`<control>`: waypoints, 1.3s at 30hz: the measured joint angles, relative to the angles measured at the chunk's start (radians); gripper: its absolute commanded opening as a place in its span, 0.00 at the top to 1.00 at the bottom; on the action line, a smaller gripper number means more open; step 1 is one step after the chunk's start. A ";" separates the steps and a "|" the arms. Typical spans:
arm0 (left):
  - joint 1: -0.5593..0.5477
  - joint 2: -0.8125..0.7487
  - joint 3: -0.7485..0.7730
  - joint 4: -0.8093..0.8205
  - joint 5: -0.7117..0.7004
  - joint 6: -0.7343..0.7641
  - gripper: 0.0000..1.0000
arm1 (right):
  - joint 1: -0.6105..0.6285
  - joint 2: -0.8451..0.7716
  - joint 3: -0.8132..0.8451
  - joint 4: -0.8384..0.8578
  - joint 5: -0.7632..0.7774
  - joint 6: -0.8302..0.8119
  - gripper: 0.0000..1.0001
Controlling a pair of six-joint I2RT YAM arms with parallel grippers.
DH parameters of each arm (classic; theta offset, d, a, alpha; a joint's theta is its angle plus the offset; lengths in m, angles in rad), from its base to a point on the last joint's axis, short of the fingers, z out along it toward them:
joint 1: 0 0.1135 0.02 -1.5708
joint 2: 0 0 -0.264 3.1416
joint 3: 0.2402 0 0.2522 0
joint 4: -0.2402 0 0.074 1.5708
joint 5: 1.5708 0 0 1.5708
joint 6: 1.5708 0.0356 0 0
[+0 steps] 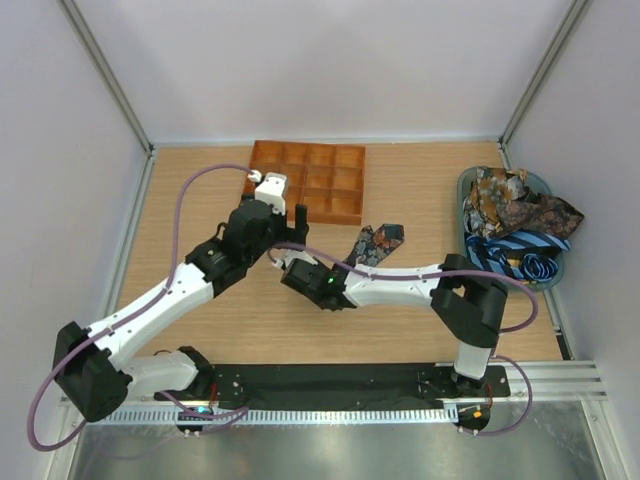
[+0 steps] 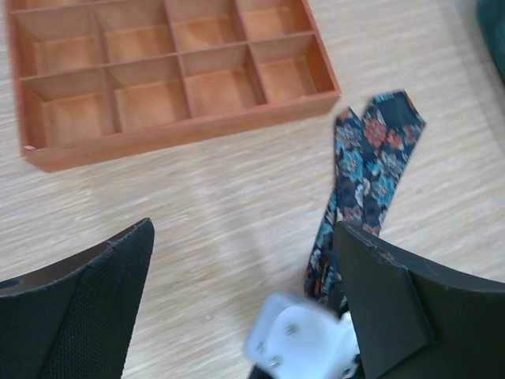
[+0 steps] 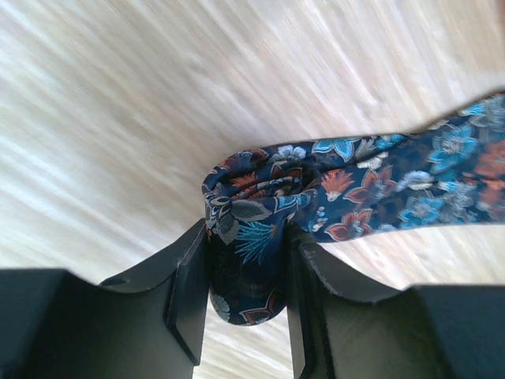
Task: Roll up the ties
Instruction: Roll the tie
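Navy floral tie [image 3: 355,185] (one end coiled)

Tray [image 1: 307,180]: upper centre of top view, on surface [image 1: 420,190].
Tie [image 1: 377,242]: centre, just lower right of tray, on surface; rolled end between right end effector [image 3: 248,245] fingers.
Left end effector [image 2: 243,233]: at tray's lower left edge.
Bin [image 1: 462,205]: right edge; ties [image 1: 515,215] heaped inside.
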 measured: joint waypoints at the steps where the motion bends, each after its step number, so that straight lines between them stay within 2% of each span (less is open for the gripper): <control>1: 0.002 -0.024 -0.026 0.022 -0.017 -0.006 0.00 | -0.014 -0.020 -0.019 0.023 -0.039 0.002 0.73; 10: 0.033 -0.153 -0.198 0.207 -0.193 -0.137 0.00 | -0.154 -0.170 -0.198 0.237 -0.408 0.003 0.72; 12: 0.040 -0.180 -0.233 0.229 -0.198 -0.143 0.00 | -0.203 -0.183 -0.221 0.281 -0.503 0.043 0.72; 19: 0.038 -0.151 -0.353 0.329 -0.019 -0.078 0.00 | -0.408 -0.174 -0.262 0.381 -0.838 0.142 0.72; 26: 0.029 -0.011 -0.360 0.356 0.189 0.044 0.00 | -0.523 -0.114 -0.284 0.468 -1.072 0.192 0.73; 33: -0.014 0.130 -0.336 0.354 0.328 0.173 0.00 | -0.608 -0.042 -0.301 0.554 -1.222 0.248 0.74; 39: -0.049 0.228 -0.290 0.343 0.385 0.269 0.00 | -0.653 0.018 -0.299 0.585 -1.287 0.287 0.75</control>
